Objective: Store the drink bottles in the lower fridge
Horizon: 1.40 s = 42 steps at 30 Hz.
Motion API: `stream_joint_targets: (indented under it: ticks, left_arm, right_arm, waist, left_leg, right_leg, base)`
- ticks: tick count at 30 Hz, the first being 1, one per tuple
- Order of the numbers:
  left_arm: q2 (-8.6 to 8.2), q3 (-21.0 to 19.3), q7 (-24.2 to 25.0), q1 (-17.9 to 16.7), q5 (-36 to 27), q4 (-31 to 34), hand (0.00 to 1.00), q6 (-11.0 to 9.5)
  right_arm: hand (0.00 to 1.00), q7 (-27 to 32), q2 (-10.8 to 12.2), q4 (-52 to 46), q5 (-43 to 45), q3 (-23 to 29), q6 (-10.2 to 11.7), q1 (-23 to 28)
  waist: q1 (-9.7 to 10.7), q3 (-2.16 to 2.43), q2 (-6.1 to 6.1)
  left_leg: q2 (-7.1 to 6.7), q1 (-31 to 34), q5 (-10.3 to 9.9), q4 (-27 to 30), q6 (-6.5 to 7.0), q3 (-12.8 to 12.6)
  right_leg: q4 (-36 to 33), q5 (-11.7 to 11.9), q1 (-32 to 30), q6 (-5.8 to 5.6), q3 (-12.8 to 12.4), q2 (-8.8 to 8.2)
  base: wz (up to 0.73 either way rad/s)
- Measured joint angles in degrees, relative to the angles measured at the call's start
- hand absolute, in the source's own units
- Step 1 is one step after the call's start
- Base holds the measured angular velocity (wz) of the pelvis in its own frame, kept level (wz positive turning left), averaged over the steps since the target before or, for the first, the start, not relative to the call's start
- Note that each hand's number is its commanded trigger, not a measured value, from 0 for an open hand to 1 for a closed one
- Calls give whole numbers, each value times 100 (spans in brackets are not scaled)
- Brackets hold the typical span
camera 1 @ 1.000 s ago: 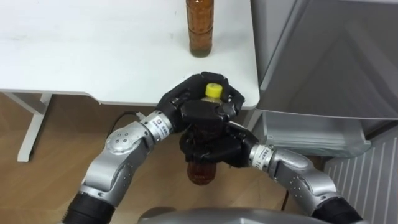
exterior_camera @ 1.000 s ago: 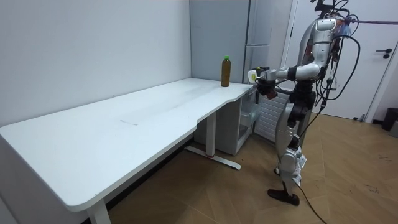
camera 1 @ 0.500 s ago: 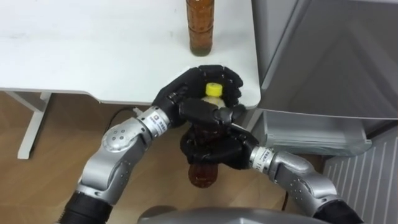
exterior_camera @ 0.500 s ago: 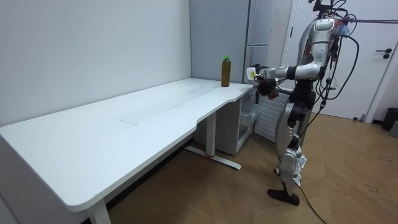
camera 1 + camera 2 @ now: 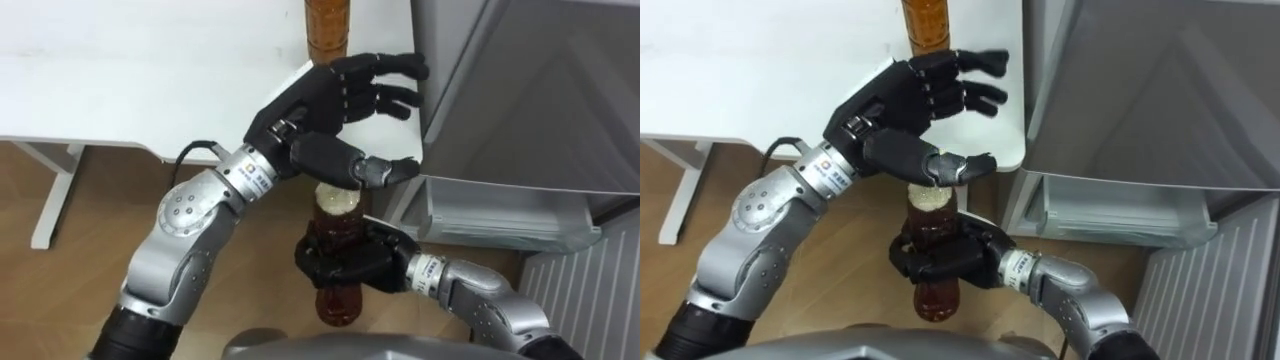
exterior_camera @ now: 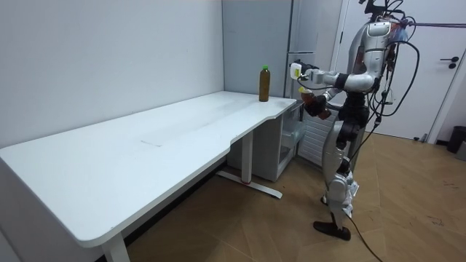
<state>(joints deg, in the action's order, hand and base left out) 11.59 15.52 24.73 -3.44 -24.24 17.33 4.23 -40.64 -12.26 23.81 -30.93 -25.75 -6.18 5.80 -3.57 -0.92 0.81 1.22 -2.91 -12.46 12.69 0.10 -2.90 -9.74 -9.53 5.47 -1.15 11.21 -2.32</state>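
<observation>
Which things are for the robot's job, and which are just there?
For the job:
bottle in the right hand
open left hand above it
second bottle on the table
lower fridge drawer

Just there:
table
wooden floor

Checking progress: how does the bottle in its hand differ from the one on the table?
The held bottle is clasped in the right hand, off the table; the table bottle stands free on it. The open left hand is over the held bottle's top; the table bottle is untouched. Both hold brown drink.
</observation>
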Motion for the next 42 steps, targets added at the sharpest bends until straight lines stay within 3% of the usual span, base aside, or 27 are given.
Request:
stream_joint_targets:
  ticks: [5, 9, 12, 15, 21, 30, 35, 38, 42]
  left_arm:
    - [-53, -264, -174, 3, -105, 229, 0, -181]
    - [-76, -457, -334, 4, -101, 252, 0, -184]
    - [-69, -817, -424, 8, -103, 598, 0, -214]
    - [-58, -1222, -533, 39, -408, 832, 0, -402]
    - [-111, -2053, -908, 43, -400, 1182, 0, -559]
    - [-120, -3123, -2101, 42, 80, 1181, 0, -741]
    - [-119, -3711, -2891, 30, 248, 901, 0, -854]
    - [-121, -3951, -3274, -167, 173, 638, 0, -858]
    - [-141, -4022, -3702, -373, -158, 182, 0, -844]
  right_arm:
    - [100, 12, -16, -4, -2, 4, 0, 0]
    - [100, 7, -32, 0, 7, 17, 0, 13]
    - [100, -5, -30, -1, 125, 143, 0, 86]
    - [100, -16, -59, 1, 259, 337, -4, 220]
    - [100, -17, -22, 27, 735, 956, -17, 402]
    - [100, -35, 117, 26, 916, 1362, -16, 577]
    - [100, 38, 124, 3, 819, 1482, -16, 815]
    - [100, 225, 128, 4, 845, 1543, -16, 836]
    - [100, 326, 126, -6, 850, 1582, -94, 833]
  waist:
    - [0, -1, -17]
    - [-7, -8, -52]
    - [-4, -1, -102]
    - [-59, 20, -155]
    - [-284, 14, -173]
    - [-505, 25, -249]
    - [-784, 49, -288]
    - [-821, 43, -321]
    - [-893, 69, -300]
  left_leg:
    - [0, -62, 0, -5, 0, -9]
    - [0, -81, 0, -6, 0, 9]
    - [-2, -60, 0, 6, 0, 38]
    - [-3, -75, 0, -7, 0, 29]
    - [-5, -204, 1, -52, 0, 15]
    - [-7, -305, 3, -93, -1, 86]
    - [-26, -397, 4, -100, -2, 140]
    - [-29, -436, 4, -144, -1, 154]
    - [-51, -402, 3, -143, -1, 154]
  right_leg:
    - [-1, 0, 49, 0, -1, -1]
    - [-2, 0, 100, 0, 9, -1]
    - [-9, 0, 90, 0, 33, -3]
    - [-7, 0, 116, 0, 67, -8]
    - [11, -1, 236, -1, 56, -6]
    - [31, -2, 356, -3, 195, -7]
    - [111, -2, 463, -4, 221, -12]
    - [111, -6, 495, -9, 237, -14]
    - [111, -41, 460, -20, 189, -24]
  base:
    - [0]
    - [0]
    - [2]
    - [3]
    - [-1]
    - [4]
    - [1]
    - [0]
    - [0]
